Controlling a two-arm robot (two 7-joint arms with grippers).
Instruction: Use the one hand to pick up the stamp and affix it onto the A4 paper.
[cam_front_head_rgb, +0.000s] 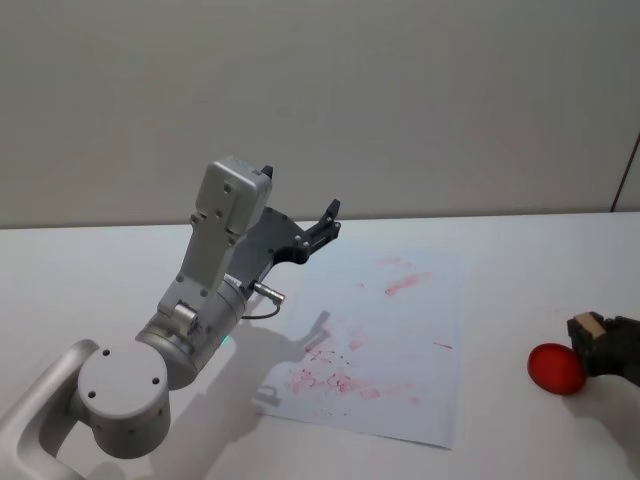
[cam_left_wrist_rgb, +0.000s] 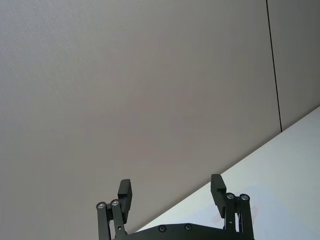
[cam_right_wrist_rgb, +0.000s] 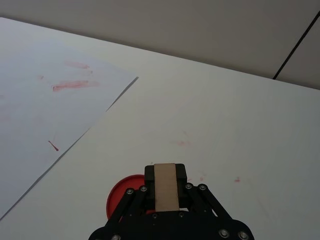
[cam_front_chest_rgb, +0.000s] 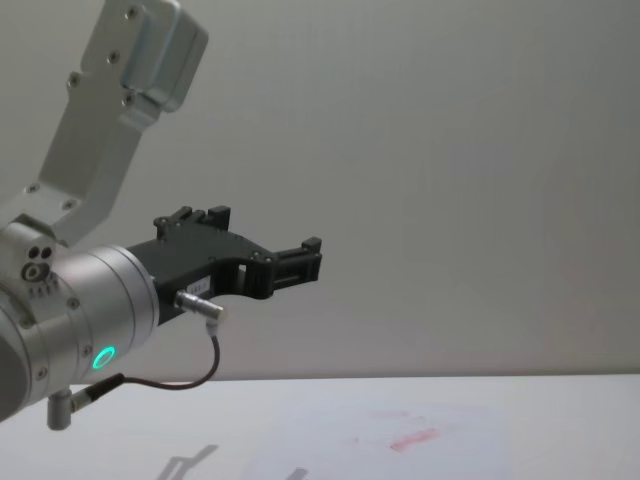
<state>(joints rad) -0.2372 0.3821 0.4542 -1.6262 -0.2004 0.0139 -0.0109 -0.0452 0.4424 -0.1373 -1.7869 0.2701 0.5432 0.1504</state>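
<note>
Red round stamp (cam_front_head_rgb: 555, 368) sits against the right claw (cam_front_head_rgb: 590, 338).

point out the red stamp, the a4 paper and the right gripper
red stamp (cam_front_head_rgb: 553, 368), head view, its rounded red top
A4 paper (cam_front_head_rgb: 420, 330), head view, bare patch right of centre
right gripper (cam_front_head_rgb: 592, 338), head view, its fingertips

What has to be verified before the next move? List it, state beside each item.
1. Right gripper at the stamp: ok, it sits right against the red stamp.
2. Secure hold on the stamp: cannot tell.
3. Stamp over the A4 paper: not ok, it is on the table, to the right of the sheet.
4. Paper flat with nothing lying on it: ok.
5. Left gripper out of the way: ok, raised above the table, jaws open and holding nothing.
</note>
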